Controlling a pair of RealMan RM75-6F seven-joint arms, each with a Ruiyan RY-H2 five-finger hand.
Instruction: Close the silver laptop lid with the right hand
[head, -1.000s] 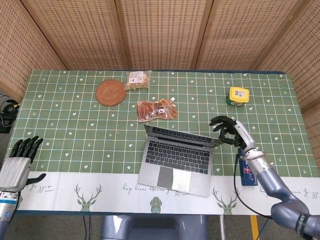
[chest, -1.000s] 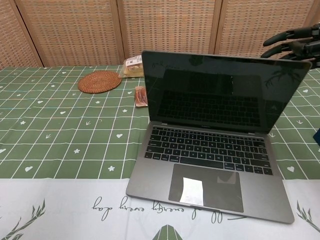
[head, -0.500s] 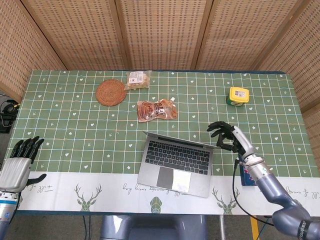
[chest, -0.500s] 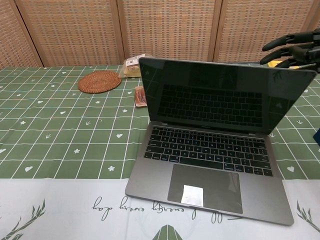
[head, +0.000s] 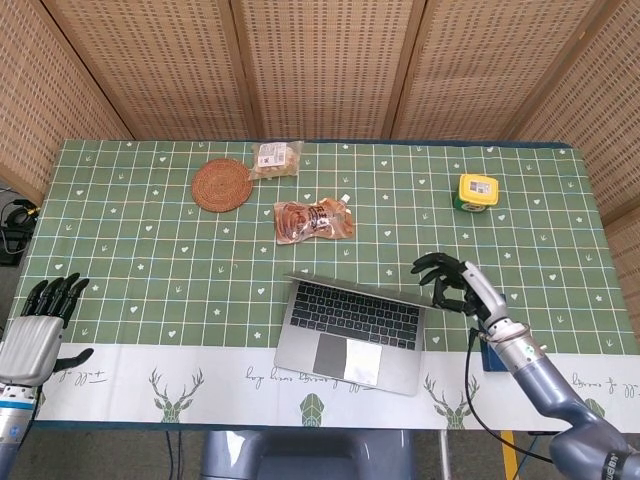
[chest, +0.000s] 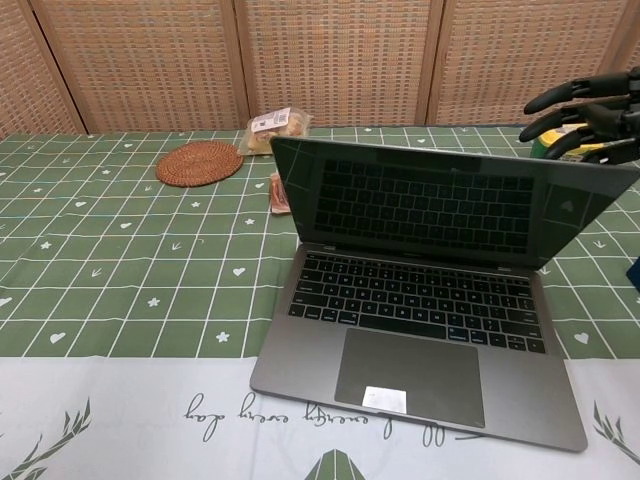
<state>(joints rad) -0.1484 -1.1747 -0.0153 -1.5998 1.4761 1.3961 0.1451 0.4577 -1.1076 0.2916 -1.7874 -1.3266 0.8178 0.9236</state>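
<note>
The silver laptop (head: 352, 334) (chest: 420, 330) stands near the table's front edge with its lid partly tilted toward the keyboard. My right hand (head: 452, 283) (chest: 585, 110) rests its curled fingers on the lid's top right corner, behind the screen. It grips nothing. My left hand (head: 35, 325) hangs at the table's front left corner, fingers apart and empty; the chest view does not show it.
A round woven coaster (head: 224, 183) and a small snack packet (head: 275, 157) lie at the back. A brown food pouch (head: 314, 219) lies just behind the laptop. A green tub with a yellow lid sits at the back right. A dark blue object (head: 494, 352) lies beside my right wrist.
My right hand has moved toward the table's front edge with the lid's top edge, and the lid has tilted further toward the keyboard. The left hand has not moved.
</note>
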